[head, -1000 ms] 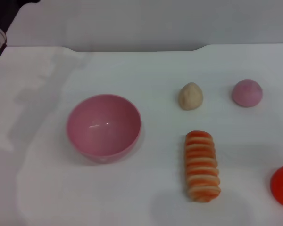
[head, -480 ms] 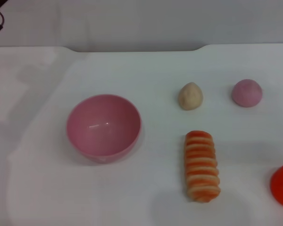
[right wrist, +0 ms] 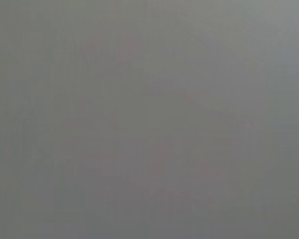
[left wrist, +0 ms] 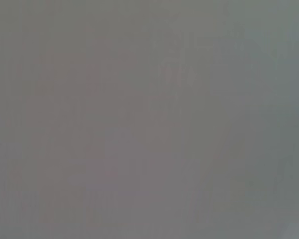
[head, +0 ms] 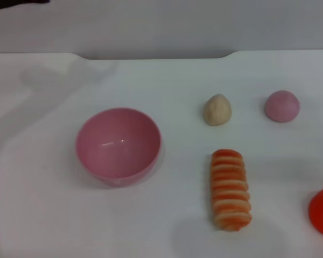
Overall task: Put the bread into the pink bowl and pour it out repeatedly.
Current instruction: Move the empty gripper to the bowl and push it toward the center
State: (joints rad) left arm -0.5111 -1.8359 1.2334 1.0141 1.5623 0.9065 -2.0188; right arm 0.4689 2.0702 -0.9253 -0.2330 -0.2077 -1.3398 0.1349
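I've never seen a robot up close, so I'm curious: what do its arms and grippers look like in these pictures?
Almost nothing of them shows. In the head view only a sliver of something dark sits at the top left corner, probably part of the left arm, with a small loop of dark cable at the left edge. Neither gripper is visible, and both wrist views show only plain grey. The table holds just the bread, the pink bowl and some small toys.

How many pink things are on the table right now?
2: the pink bowl left of the bread, and a small pink dome at far right. None seem hidden.
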